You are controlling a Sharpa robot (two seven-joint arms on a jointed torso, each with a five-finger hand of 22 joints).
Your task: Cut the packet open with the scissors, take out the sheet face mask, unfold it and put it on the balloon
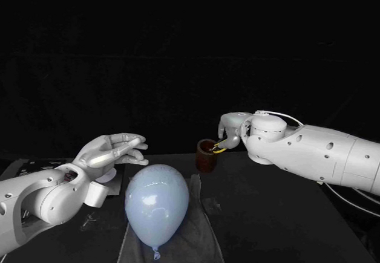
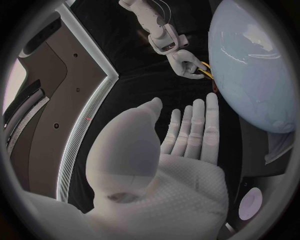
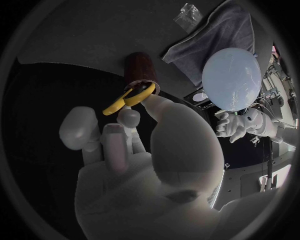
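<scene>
Scissors first: let them go cleanly in the cup.
Head view: my right hand pinches the yellow scissors in the brown cup; my left hand hovers beside the balloon. Left wrist view: fingers spread, empty. Right wrist view: I should let go gently so the cup stays standing; what looks like the packet lies at the cloth edge.

Two white-cased arms, each ending in a silver hand.
The left arm and right arm have smooth, rounded white shells with small dark screw recesses and a round housing at each wrist. A thin white cable arcs above the right wrist. The left hand and right hand are matte silver-grey with rounded fingertips and finely dimpled palms.
</scene>
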